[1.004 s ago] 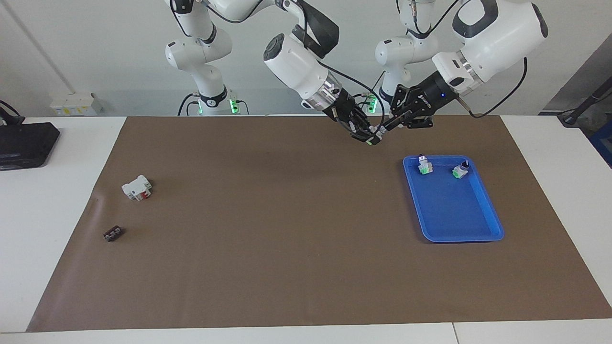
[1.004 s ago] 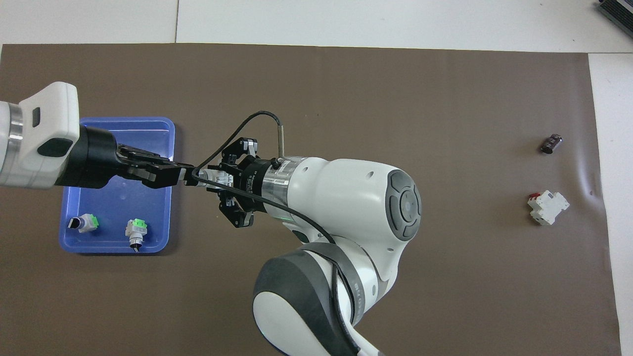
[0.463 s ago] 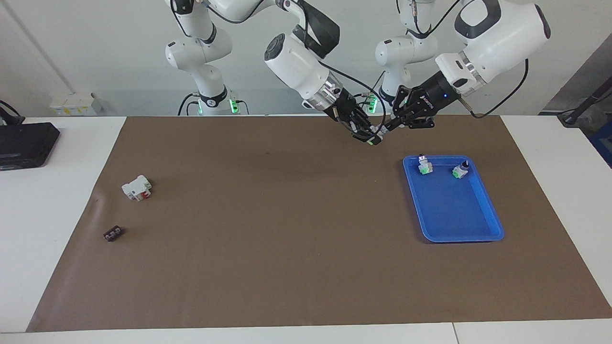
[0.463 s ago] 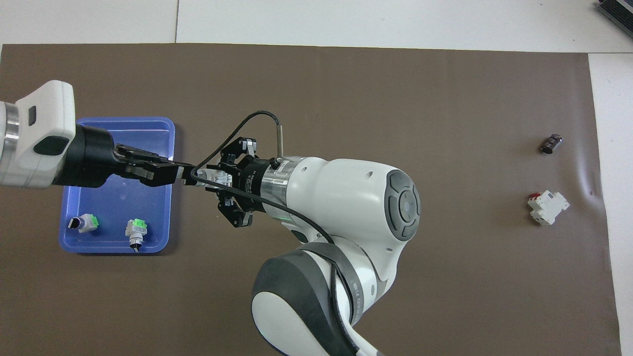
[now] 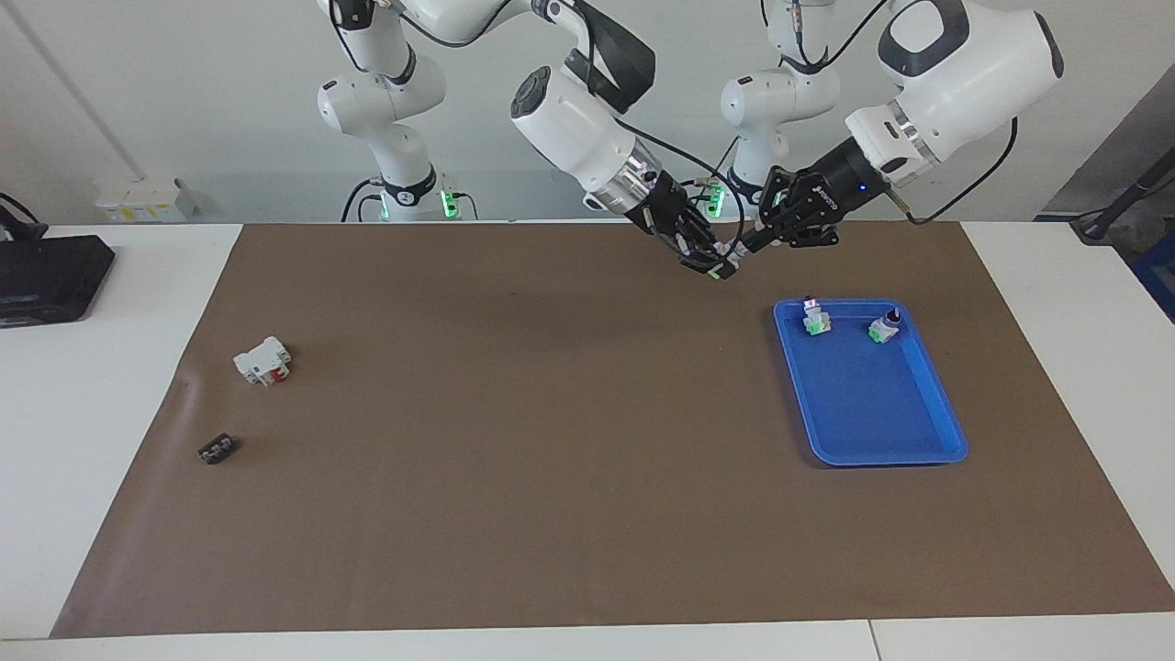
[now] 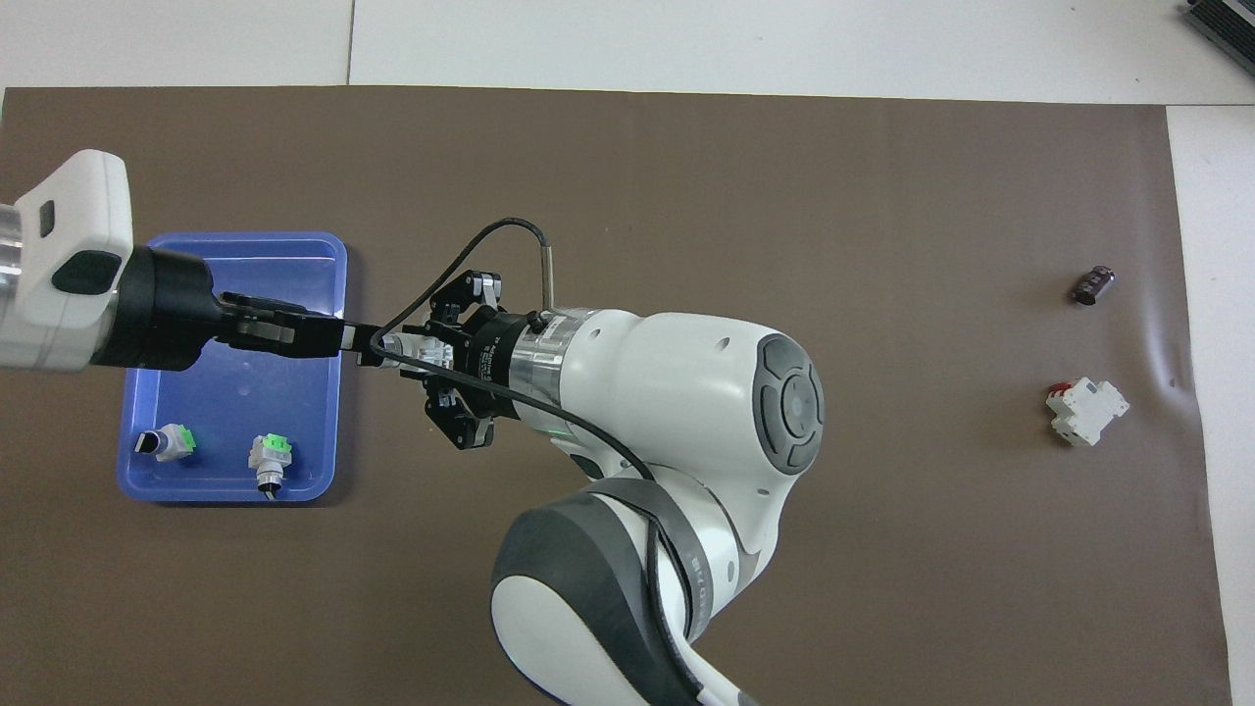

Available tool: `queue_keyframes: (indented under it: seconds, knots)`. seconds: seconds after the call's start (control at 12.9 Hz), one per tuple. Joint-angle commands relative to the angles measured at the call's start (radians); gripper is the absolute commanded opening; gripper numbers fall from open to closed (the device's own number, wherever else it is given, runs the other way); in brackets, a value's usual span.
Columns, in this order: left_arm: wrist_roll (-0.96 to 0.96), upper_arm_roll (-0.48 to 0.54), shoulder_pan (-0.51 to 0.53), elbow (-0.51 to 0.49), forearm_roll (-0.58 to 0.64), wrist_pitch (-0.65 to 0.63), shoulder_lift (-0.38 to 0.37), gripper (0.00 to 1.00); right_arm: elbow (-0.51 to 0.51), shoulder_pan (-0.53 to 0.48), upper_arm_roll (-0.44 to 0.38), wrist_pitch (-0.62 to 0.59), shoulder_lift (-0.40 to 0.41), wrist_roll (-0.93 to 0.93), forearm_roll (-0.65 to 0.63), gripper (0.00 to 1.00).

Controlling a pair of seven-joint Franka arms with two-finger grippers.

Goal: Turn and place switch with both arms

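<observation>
Switch [image 5: 725,261] is up in the air in the facing view, pinched between both claws above the brown mat [image 5: 551,459], close to the blue tray [image 5: 927,441] at the left arm's end. Right gripper [image 5: 713,266] is clenched on its green-lit end, left gripper [image 5: 745,246] is clamped on the other end. Looks like the handover/turn step to me; next, one claw has to let go so the other can carry it to the tray, where two similar switches already sit.

Overhead view: same deal, switch [image 6: 410,346] bridges the left gripper [image 6: 361,345] and right gripper [image 6: 424,353], beside the tray [image 6: 235,245] edge. Long axis runs at a slant along the line between the two claws, toward the tray. Can't tell which end the knob's on.
</observation>
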Motion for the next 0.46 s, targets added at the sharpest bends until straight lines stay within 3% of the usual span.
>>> queue_keyframes:
  seconds: [0.0, 0.39]
  knots:
    - [-0.131, 0.012, 0.039, -0.022, 0.02, 0.013, -0.021, 0.0, -0.021, -0.014, 0.002, -0.008, -0.022, -0.004, -0.006, 0.0]
    - [-0.593, 0.012, 0.025, -0.022, 0.023, -0.032, -0.026, 0.0, -0.021, -0.017, 0.002, -0.017, -0.022, -0.004, -0.006, 0.0]
